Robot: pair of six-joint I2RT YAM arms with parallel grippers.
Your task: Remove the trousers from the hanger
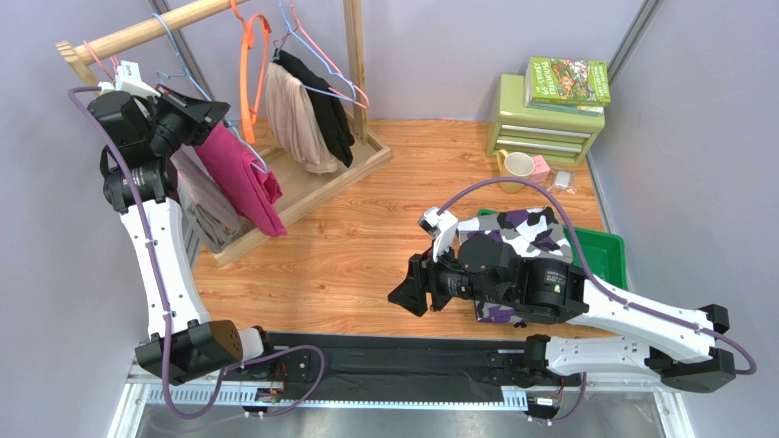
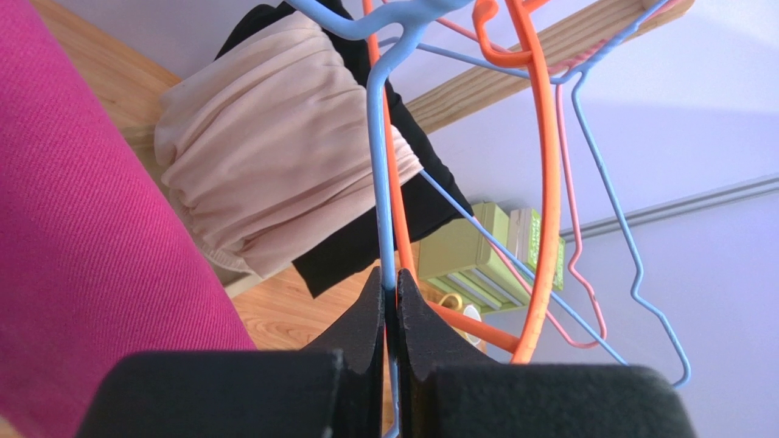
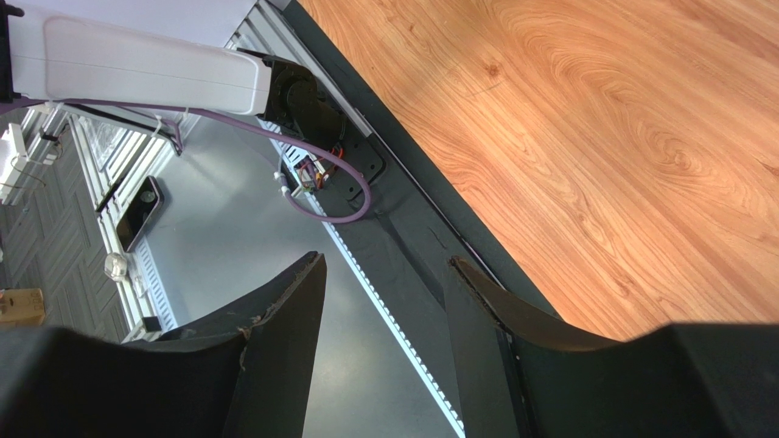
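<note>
At the right of the wood-grain table [image 1: 366, 246] sits a shallow green tray [image 1: 605, 254], and the camouflage trousers [image 1: 526, 228], soft folded cloth in purple, white and black blotches, lie across its left part, much of them hidden under the right arm. Farther back stands a pale green box of drawers [image 1: 544, 128] with a glossy book [image 1: 567, 80] flat on top, and a round mug [image 1: 518, 167] just in front of it (what is inside the mug or the drawers cannot be made out). The magenta trousers [image 1: 242, 173] hang at the far left on a thin blue wire hanger [image 2: 377, 164] under the wooden rail [image 1: 155, 29]; up close the cloth shows a fine ribbed weave. The left tool [image 2: 391, 297] is pinched tight on that hanger's wire, its dark wedge-shaped fingers meeting around it. Behind hang a gathered, wrinkled beige garment [image 2: 274, 173] and a smooth black garment [image 2: 352, 255], with a broad orange plastic hanger [image 2: 549, 182] to their left. The right tool [image 3: 386, 263] is half open with nothing between its curved black fingers, hovering over the table's near edge, left of the tray.
</note>
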